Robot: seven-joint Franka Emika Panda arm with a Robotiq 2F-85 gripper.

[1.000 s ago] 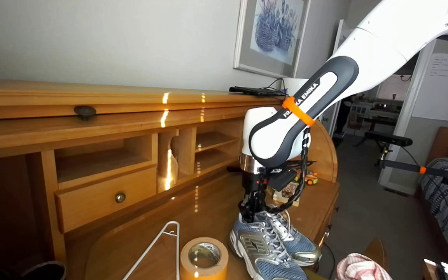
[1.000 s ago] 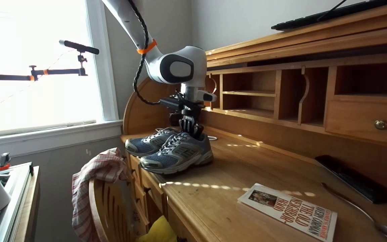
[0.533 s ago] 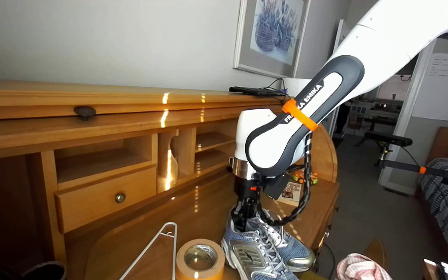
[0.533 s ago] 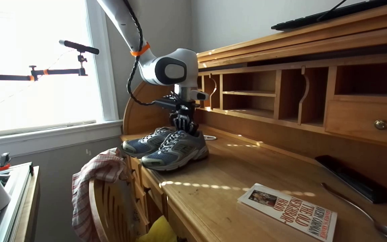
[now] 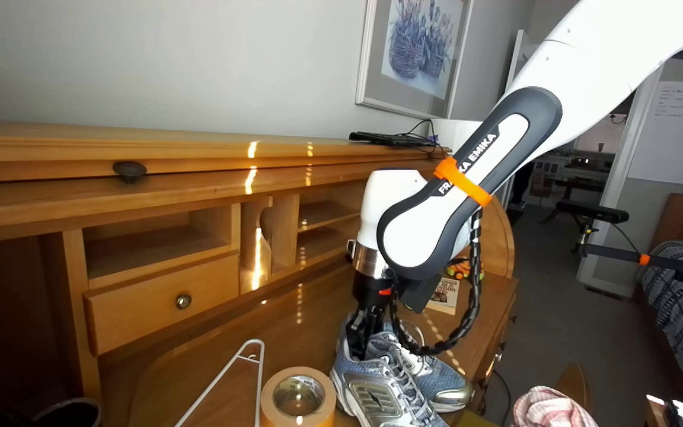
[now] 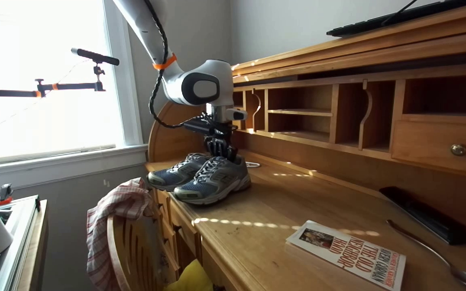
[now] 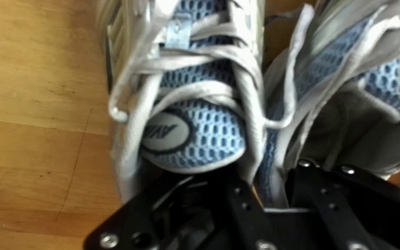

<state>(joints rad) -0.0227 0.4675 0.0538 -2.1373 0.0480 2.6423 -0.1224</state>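
Gripper (image 7: pixel 266 180) points down and straddles the adjoining sides of a blue-grey shoe (image 7: pixel 200 90) and its mate (image 7: pixel 332 66), jaws apart; whether it pinches them cannot be told; both shoes stand on the desk (image 6: pixel 281 198) at its front edge, a tape roll (image 5: pixel 279 378) beside them.

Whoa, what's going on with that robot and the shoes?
A robot arm has its gripper down at the openings of a pair of blue-and-gray sneakers, which stand side by side on a wooden desk. In the wrist view its fingers are apart and seem to dip in, one per shoe. The tips are hidden, so I can't tell whether it's pinching them. A roll of tape and a white hanger lie close by.
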